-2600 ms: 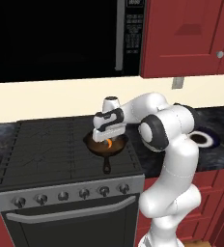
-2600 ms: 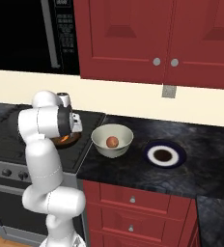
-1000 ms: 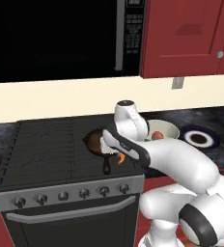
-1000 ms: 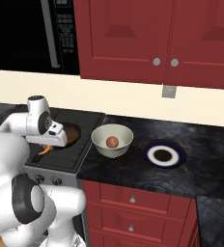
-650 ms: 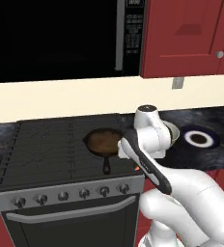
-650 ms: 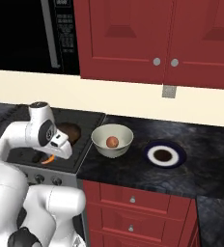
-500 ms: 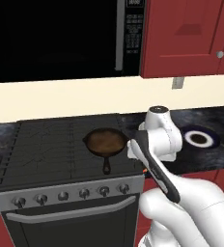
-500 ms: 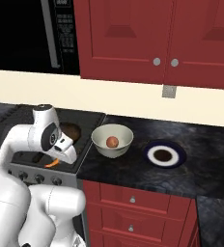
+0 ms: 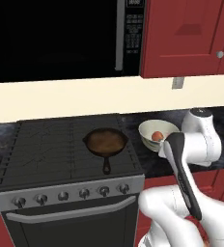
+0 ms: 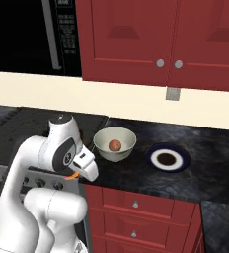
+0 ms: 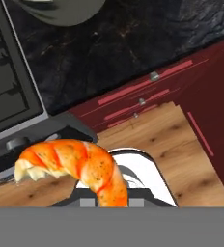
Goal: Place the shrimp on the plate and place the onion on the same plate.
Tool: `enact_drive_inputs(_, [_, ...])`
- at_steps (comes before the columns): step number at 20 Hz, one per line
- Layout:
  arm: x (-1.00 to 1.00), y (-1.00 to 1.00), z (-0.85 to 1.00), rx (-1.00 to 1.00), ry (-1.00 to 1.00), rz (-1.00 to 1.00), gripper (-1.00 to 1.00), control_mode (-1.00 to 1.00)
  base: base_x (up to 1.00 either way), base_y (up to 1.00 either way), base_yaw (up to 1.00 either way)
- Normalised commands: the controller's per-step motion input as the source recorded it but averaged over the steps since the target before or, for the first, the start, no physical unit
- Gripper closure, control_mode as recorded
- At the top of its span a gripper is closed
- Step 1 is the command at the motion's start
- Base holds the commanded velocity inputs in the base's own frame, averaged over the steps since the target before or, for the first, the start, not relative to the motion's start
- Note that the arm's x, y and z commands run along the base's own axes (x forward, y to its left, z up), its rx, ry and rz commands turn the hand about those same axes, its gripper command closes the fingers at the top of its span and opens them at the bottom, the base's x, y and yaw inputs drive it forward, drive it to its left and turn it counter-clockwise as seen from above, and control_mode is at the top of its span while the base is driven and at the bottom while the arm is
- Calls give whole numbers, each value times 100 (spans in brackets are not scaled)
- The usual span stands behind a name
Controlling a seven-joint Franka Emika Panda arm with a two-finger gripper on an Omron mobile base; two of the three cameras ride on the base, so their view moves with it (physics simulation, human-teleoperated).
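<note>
gripper [image 10: 77,173] clamps curved glossy shrimp [image 11: 75,166] | onion [image 10: 115,145] (round) in bowl [image 10: 102,140]

Orange curved shrimp [image 11: 80,166] held in my claw [image 10: 80,170]. Onion [image 10: 115,145] sits in bowl [image 10: 104,139]. Blue-rimmed plate [image 10: 183,153] flat on counter [image 10: 205,173].

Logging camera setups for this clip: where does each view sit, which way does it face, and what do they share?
Left base view: behind the arm's left, facing the stove, skillet and bowl; arm lower right.
Right base view: behind its right, facing the counter, plate and onion; arm lower left, tool holding the shrimp.
Hand view: on the hand, looking down past the shrimp at counter edge, drawers and floor.
Both base views share the bowl.
</note>
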Motion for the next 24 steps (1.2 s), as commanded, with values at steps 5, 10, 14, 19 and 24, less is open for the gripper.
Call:
enact_drive_inputs(5, [-12, -96, 3, 0, -14, -3, 100, -100, 0, 0, 0])
enact_drive_inputs(10, [24, -92, 0, 0, -3, -3, 100, -100, 0, 0, 0])
enact_drive_inputs(14, [88, -73, -4, 0, 3, -6, 100, -100, 0, 0, 0])
enact_drive_inputs(19, [96, -94, -1, 4, 9, -1, 100, -100, 0, 0, 0])
enact_drive_inputs(24, [71, -93, 0, 0, 6, 0, 100, -100, 0, 0, 0])
